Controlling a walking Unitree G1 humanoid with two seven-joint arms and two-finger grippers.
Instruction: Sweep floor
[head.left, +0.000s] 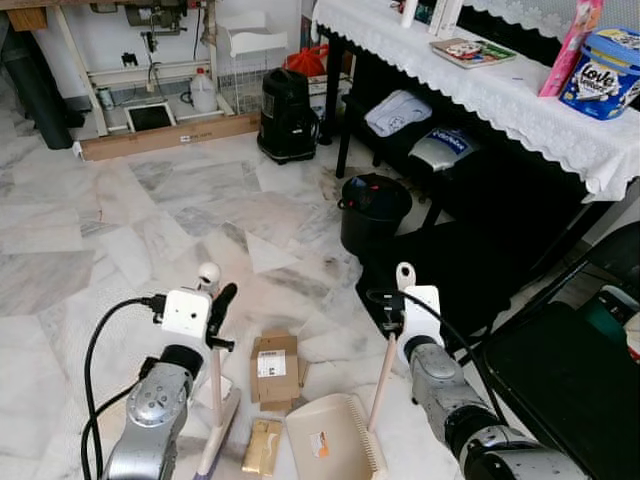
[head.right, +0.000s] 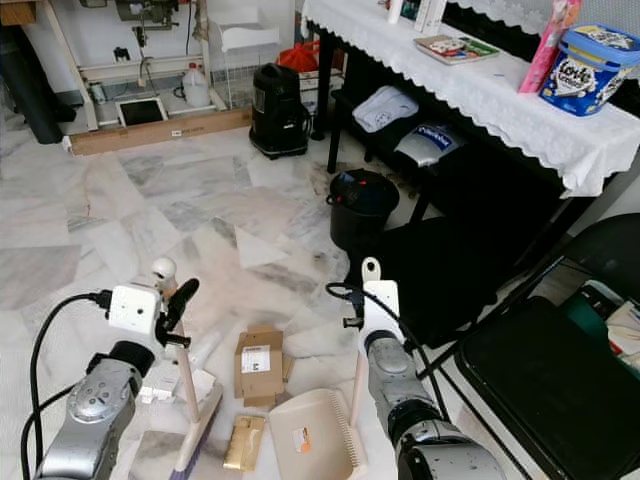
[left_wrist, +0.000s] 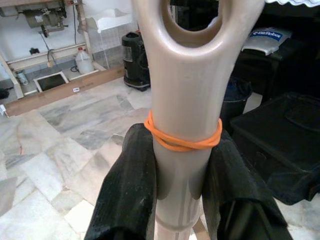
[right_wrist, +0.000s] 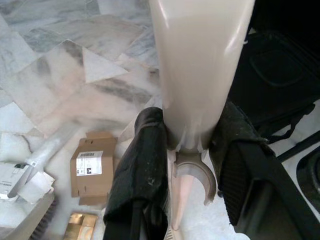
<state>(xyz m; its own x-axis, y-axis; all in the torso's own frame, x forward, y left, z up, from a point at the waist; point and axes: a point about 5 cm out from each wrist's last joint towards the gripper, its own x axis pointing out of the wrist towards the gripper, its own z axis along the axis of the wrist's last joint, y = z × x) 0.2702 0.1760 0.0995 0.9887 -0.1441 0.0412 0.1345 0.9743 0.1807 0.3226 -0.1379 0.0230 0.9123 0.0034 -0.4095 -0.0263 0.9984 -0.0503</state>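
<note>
The left claw (left_wrist: 182, 185) pinches the beige handle of the broom (head.left: 214, 400) between its two black fingers (left_wrist: 127, 190), just below an orange rubber band (left_wrist: 182, 141) wound round the handle under its hanging hole. The broom stands nearly upright at the near left, its bristle head on the marble floor (head.left: 90, 260). The right claw (right_wrist: 192, 165) is clamped on the upright handle of the dustpan (head.left: 335, 440), black fingers (right_wrist: 140, 170) pressed to either side of the wide beige grip. The pan's tray lies flat on the floor at the near middle, just right of the broom head.

Between broom and dustpan lies a flattened cardboard box (head.left: 275, 368) with a white label, and nearer still a small golden packet (head.left: 262, 447) just beside the tray. Crumpled white wrapping (right_wrist: 22, 175) lies by the broom head.

Farther off, a black bucket (head.left: 373, 208) stands on the floor beside dark bags under a tabletop (head.left: 520, 110) with a white lace cloth, far right. A black folding chair (head.left: 570, 370) sits near right. A black appliance (head.left: 288, 115) stands far off at the middle
</note>
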